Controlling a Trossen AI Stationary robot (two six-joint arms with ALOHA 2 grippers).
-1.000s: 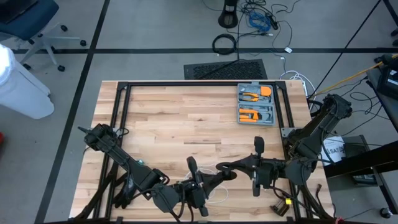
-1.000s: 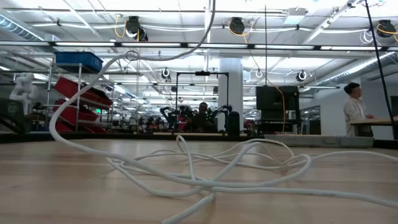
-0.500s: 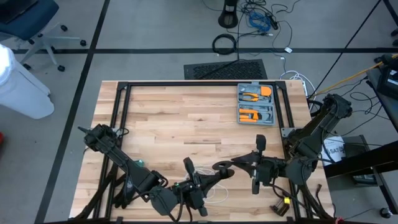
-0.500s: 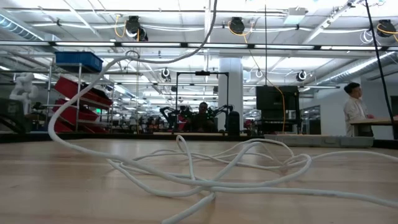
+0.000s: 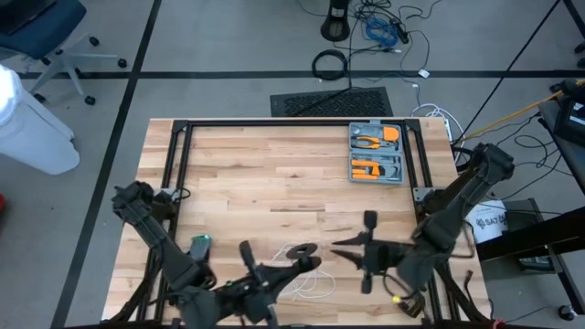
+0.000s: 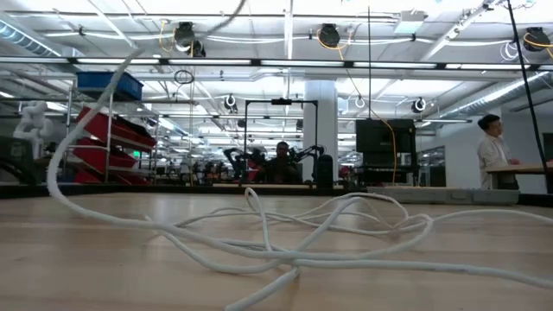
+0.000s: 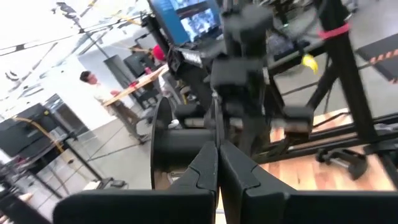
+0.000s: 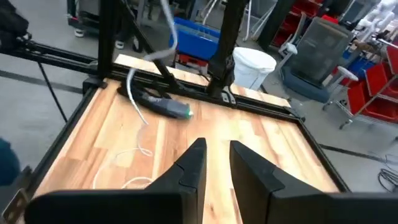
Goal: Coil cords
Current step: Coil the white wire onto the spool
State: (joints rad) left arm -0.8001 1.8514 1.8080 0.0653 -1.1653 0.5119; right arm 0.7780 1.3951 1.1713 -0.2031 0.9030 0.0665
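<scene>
The thin, limp white cord lies uncoiled; left gripper pinches a black spool, right gripper hangs parted, empty.

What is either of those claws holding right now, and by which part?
The left gripper is shut on the rim of the black spool. The right gripper is open, holding nothing.
</scene>
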